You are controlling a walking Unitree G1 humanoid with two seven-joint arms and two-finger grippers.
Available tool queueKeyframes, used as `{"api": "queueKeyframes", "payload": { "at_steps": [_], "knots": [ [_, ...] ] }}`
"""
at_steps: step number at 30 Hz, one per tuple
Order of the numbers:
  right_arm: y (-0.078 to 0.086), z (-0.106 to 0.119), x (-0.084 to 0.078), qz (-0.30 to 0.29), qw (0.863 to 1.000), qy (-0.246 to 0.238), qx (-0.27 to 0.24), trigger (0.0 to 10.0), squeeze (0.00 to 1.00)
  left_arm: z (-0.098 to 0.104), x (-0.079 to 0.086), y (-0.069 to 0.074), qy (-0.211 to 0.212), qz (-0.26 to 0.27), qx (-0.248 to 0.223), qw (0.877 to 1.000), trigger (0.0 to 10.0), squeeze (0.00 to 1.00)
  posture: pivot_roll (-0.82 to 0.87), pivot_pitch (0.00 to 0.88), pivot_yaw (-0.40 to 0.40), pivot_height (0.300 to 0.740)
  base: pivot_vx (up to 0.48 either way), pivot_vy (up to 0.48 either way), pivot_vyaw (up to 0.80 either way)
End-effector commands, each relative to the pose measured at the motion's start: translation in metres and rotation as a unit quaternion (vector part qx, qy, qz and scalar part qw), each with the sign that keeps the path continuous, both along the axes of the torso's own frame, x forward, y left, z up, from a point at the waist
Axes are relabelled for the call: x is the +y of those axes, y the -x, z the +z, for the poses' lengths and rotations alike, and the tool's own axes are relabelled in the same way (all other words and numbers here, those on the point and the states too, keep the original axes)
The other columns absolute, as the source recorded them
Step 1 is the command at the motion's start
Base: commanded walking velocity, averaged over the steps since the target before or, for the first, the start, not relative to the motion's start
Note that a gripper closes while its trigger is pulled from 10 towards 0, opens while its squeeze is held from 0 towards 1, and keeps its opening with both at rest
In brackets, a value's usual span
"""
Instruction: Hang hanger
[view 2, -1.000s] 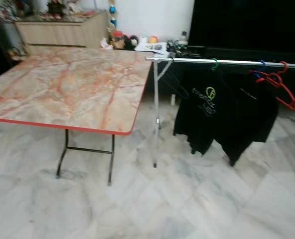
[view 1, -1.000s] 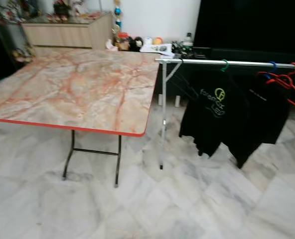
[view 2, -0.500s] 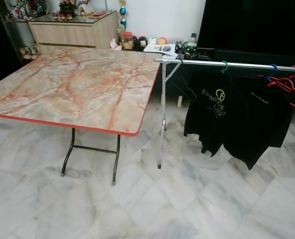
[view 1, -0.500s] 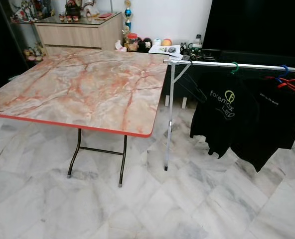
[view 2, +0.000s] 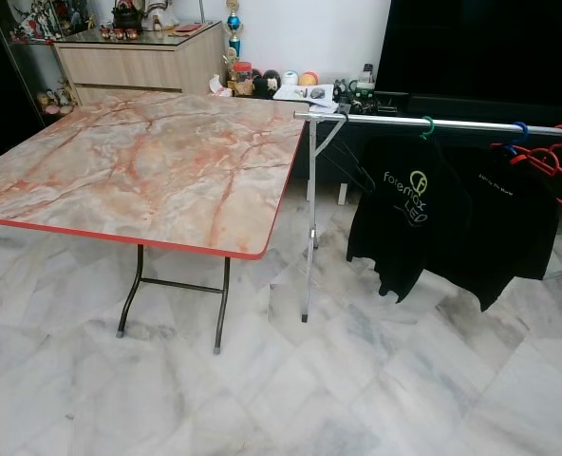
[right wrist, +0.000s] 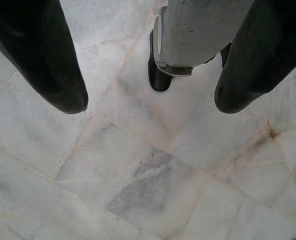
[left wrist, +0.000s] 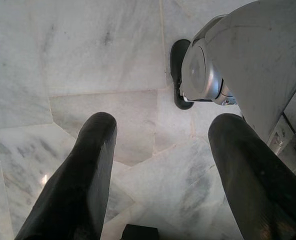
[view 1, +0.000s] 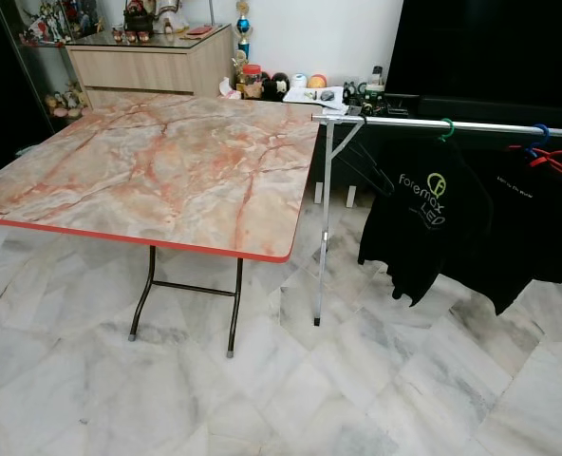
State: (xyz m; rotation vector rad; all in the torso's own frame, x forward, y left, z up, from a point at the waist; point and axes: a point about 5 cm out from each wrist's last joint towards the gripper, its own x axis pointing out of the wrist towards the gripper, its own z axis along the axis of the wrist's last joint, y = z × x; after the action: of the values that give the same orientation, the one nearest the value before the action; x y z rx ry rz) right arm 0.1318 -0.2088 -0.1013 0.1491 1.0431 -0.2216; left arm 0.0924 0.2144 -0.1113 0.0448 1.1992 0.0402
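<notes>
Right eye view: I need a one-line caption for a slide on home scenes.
Marble-patterned folding table with red edge beside a silver clothes rail carrying black T-shirts and red hangers.

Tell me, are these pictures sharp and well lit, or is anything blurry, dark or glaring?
Eye views: sharp and evenly lit; the table shows soft sheen, the black shirts and the dark background behind the rail lose detail. Left wrist view: bright floor, with the left gripper close and soft. Right wrist view: floor in focus, the right gripper dark.
</notes>
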Motion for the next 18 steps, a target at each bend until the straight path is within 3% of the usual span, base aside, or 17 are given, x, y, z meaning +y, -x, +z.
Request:
{"api": "queueKeyframes", "payload": {
  "at_steps": [1, 10, 18],
  "knots": [
    [-0.0336, 0.0146, -0.0048, 0.037, 0.998, -0.012, -0.055, 10.0, 0.00, 0.0142, 0.0259, -0.0295, -0.012, 0.008, -0.048, 0.999, 10.0, 0.00, 0.19, 0.000, 0.020, 0.740, 0.000, 0.000, 0.00],
    [-0.0336, 0.0146, -0.0048, 0.037, 0.998, -0.012, -0.055, 10.0, 0.00, 0.0142, 0.0259, -0.0295, -0.012, 0.008, -0.048, 0.999, 10.0, 0.00, 0.19, 0.000, 0.020, 0.740, 0.000, 0.000, 0.00],
    [-0.0350, 0.0151, -0.0040, 0.035, 0.998, -0.016, -0.059, 10.0, 0.00, 0.0168, 0.0279, -0.0337, -0.021, 0.026, -0.077, 0.997, 10.0, 0.00, 0.19, 0.000, 0.021, 0.740, 0.000, 0.000, 0.00]
  ]
}}
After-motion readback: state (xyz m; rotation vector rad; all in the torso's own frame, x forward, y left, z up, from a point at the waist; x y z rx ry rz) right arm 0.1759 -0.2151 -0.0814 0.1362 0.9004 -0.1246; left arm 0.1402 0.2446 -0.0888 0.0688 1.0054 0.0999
